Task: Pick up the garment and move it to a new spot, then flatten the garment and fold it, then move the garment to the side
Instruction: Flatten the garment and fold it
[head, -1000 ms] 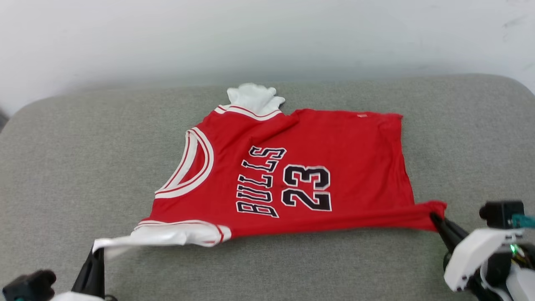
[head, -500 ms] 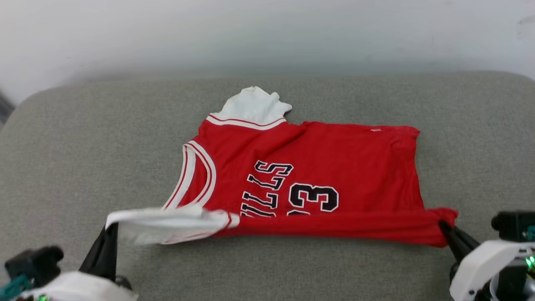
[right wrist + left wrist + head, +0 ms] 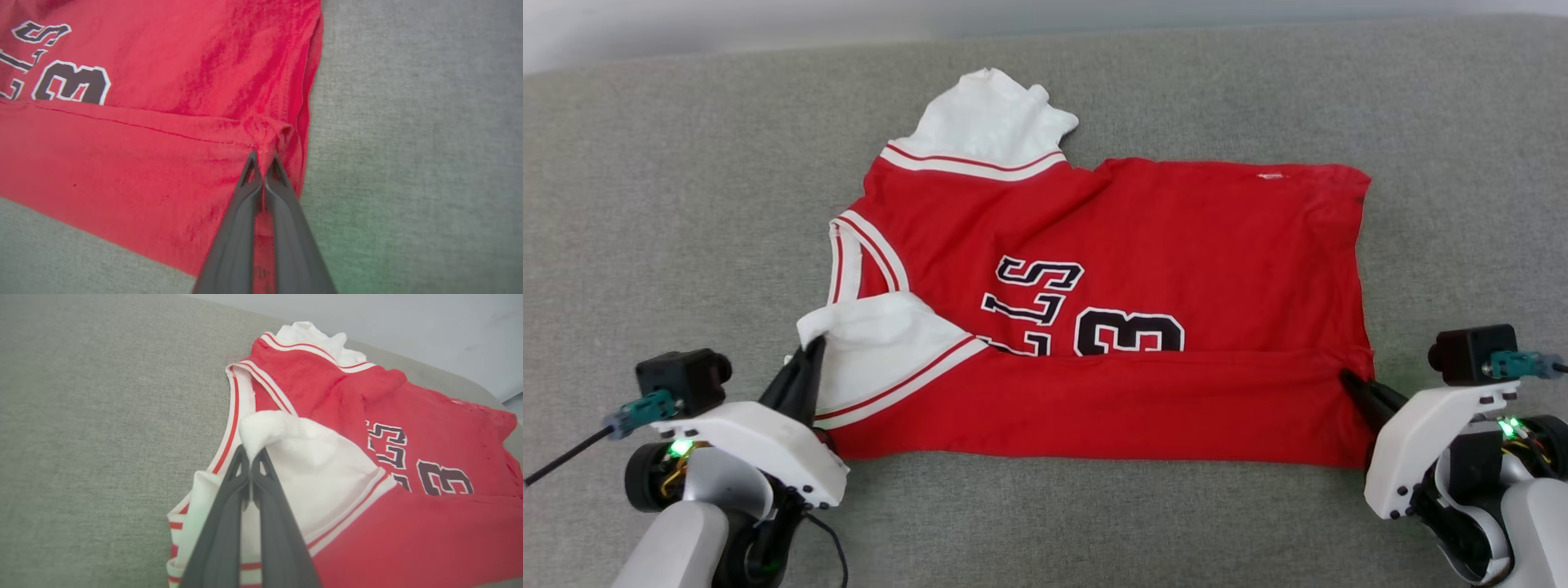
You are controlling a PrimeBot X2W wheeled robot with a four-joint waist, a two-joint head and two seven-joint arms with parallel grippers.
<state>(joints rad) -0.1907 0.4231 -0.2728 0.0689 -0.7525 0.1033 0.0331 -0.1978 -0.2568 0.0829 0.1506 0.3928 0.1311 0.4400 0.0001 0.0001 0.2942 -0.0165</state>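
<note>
Since a second ago my grippers have carried the shirt's near edge up and over, so a red flap now covers the lower half of the lettering. The head camera has also tipped down.

Head view: the shirt lies spread on the grey cushion, collar to my left, hem to my right. The flap hides most of the word and one digit, and I read only the last letters and a "3". My left gripper is pressed together on the tip of the near white sleeve, and my right gripper on the folded hem corner.

Left wrist view: the dark fingers pinch a peak of white sleeve cloth. The shirt runs off the bottom edge.

Right wrist view: the tips nip a small red pucker at the fold line, just inside the hem. It is blurred there, and the shirt is cut off at the left.
</note>
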